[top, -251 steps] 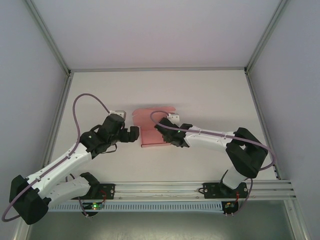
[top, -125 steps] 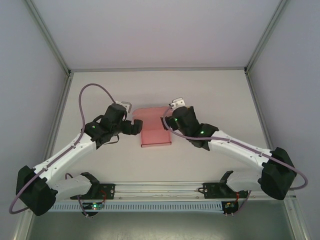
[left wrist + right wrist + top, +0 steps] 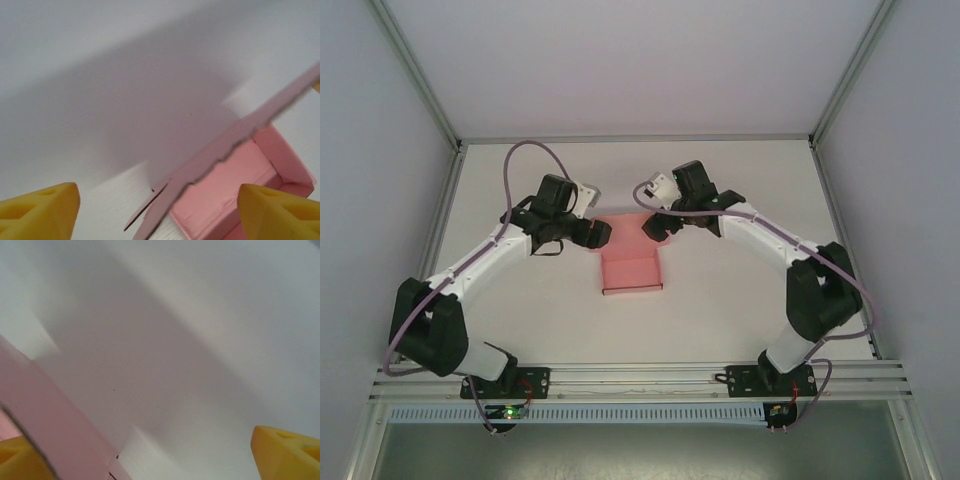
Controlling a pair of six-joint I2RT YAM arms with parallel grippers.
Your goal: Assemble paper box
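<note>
We record one pink paper box [image 3: 632,265], lid flap raised, lying between left gripper [image 3: 592,233] and right gripper [image 3: 655,228]; both jaws stand spread beside its far end.

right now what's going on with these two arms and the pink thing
Two robot arms are putting together a pink paper box in the middle of the white table. The box is part-folded: an open tray with its side walls up and a flap raised at the far end. The left tool and right tool sit on either side of that flap. Both have their jaws open, and neither grips the card.
</note>
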